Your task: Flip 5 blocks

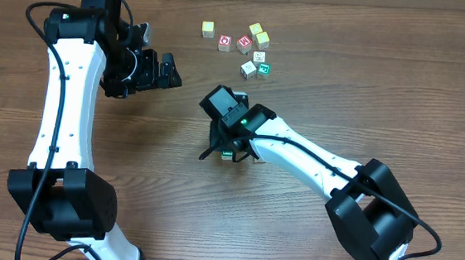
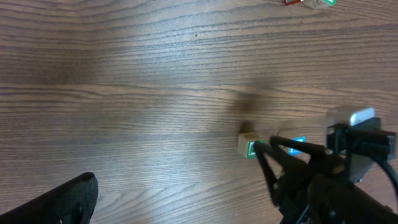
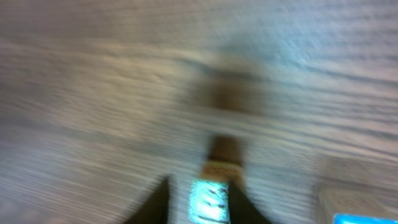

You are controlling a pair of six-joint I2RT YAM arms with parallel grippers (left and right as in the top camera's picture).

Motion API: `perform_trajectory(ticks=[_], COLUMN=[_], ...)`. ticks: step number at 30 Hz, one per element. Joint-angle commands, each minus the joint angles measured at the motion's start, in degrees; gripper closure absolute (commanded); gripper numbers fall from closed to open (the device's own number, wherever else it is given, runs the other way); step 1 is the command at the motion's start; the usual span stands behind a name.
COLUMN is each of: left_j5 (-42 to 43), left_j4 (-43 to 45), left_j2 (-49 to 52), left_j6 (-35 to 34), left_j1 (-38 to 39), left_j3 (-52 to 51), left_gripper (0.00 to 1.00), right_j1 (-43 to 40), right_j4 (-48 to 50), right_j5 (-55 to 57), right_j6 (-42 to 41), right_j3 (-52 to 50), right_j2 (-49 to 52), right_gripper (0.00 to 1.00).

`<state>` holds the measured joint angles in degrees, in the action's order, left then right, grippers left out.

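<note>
a wooden table [image 1: 369, 83] fills the view. the left arm [image 1: 61, 92] runs along the left side. its left gripper [image 1: 171, 71] hangs over bare wood, jaws spread wide with nothing between them.

the right arm [image 1: 313, 165] reaches from the near right corner to mid-table, where the right gripper [image 1: 229, 152] points down at the wood. a green-faced block [image 1: 226, 154] sits on the table between its two dark fingers [image 3: 155, 205], at their tips. in the left wrist view the block juts out just left of the fingertips, its green face toward that camera. the jaws stand close around it. the right wrist view is blurred, so it cannot be told whether they pinch the block or merely flank it. a blue-faced cube [image 3: 357, 213] lies just right of the gripper.

well apart, at the far side of the table, is a loose cluster. farthest are three yellow cubes [image 1: 208, 29] and two red-faced cubes [image 1: 225, 42]. on the cluster's near edge are a white block [image 1: 248, 67], a teal-green block [image 1: 264, 69] and a green-printed block [image 1: 261, 57].
</note>
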<state>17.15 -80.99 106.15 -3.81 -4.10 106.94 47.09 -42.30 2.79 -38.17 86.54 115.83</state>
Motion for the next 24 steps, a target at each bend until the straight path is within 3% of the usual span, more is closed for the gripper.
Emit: perform_trajectory(ticks=[1,11,24], left_j5=[-0.22,-0.22,-0.22], left_j4=[0.11,0.11,0.11], left_j2=[0.61,0.61,0.61], left_j6=[0.63,0.61,0.63], left_j1=[0.37,0.37,0.37], left_j3=[1.14,1.14,1.14], left_gripper=[0.00,0.00,0.00], right_j1=[0.79,4.59,4.55], right_j4=[1.88,7.13,-1.53], right_j5=[-1.53,-0.81,5.29], right_j6=[0.48,0.46,-1.05], right_j3=[1.66,-0.94,-0.94], right_j2=[0.15,3.52,3.93], right_gripper=[0.96,0.96,0.96])
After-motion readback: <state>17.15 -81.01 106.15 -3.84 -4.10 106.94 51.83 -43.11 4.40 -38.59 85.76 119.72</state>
